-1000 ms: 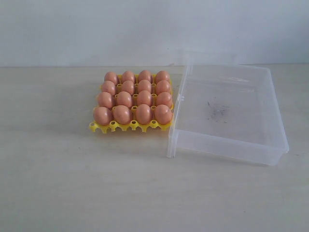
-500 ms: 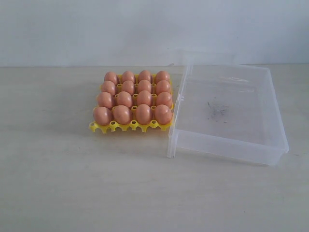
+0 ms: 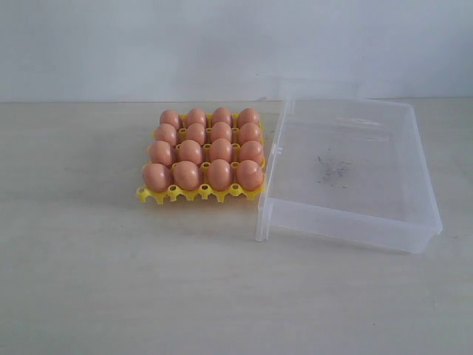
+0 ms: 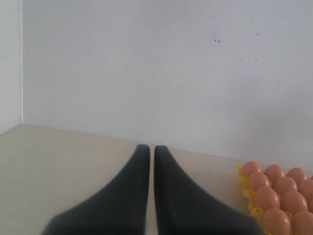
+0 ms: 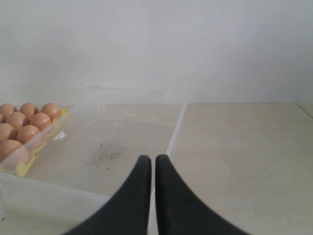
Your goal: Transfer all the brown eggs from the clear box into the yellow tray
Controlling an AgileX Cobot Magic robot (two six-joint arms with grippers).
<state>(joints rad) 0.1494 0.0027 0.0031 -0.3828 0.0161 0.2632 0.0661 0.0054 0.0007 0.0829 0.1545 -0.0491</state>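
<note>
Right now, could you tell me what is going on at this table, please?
Nothing is being handled. The brown eggs fill all sixteen cups of the yellow tray, beside the clear box, which holds only dark specks. The left gripper and right gripper are both shut, holding nothing. The job looks done.

Lab setup: pale tabletop (image 3: 111,296), white wall (image 3: 222,44)

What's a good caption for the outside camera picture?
Brown eggs fill the yellow tray beside the clear box.
</note>
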